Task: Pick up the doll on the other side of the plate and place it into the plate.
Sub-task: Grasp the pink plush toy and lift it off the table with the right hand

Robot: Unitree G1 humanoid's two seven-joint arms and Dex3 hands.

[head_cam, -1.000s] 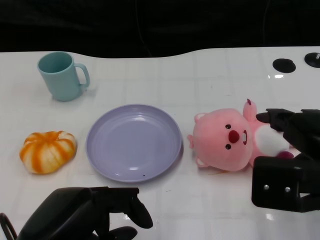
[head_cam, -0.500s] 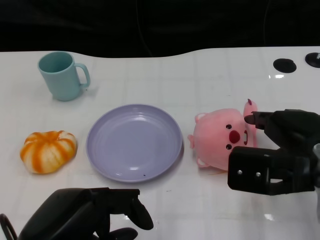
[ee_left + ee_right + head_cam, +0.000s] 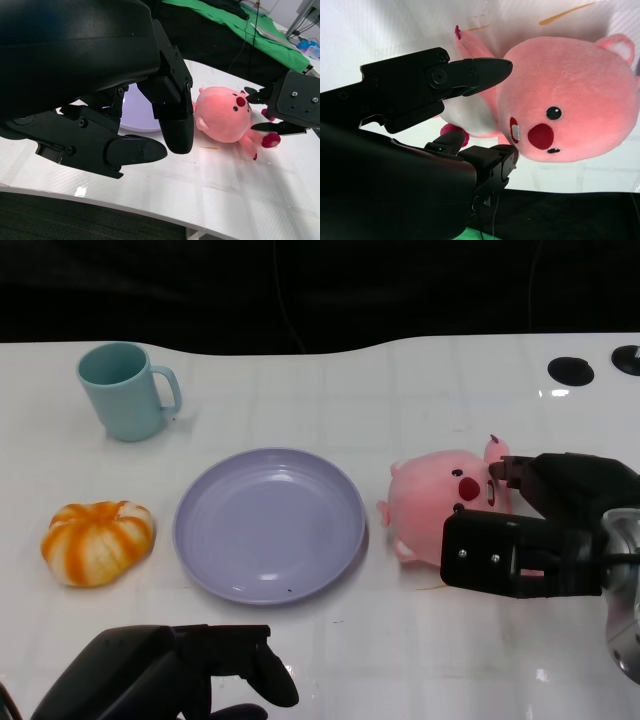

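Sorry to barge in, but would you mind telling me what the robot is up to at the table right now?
The robot's right hand is moving in around the body of a pink doll that lies on the white table just beside a purple plate. Its fingers sit on either side of the doll's body, but a firm grip is not clear yet. The plate has nothing in it. The left hand waits near the table's front edge, holding nothing. An orange pumpkin toy and a teal mug stand untouched.

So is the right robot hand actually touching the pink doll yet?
Touching. The right wrist view shows the right robot hand with fingers on either side of the pink doll, pressing into its body.
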